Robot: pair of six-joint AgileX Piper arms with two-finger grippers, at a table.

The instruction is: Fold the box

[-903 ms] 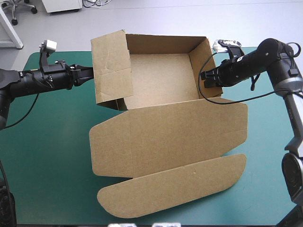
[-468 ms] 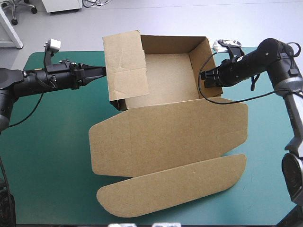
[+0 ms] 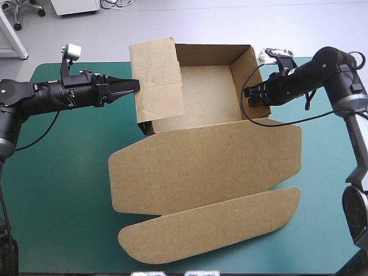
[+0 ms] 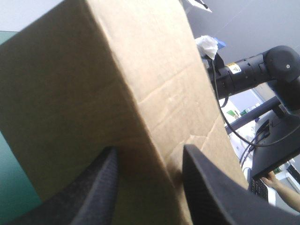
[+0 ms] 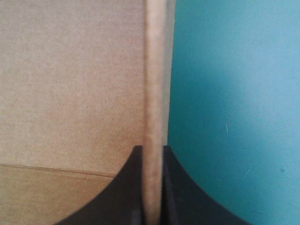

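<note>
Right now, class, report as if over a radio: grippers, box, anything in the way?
Left gripper open, at raised left flap. Right gripper shut on right wall. Box: walls up, lid flat. No obstruction seen.

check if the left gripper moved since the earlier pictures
Yes. The left gripper has moved rightward, toward the box's right wall, which stayed put, pushing the left flap inward.
</note>
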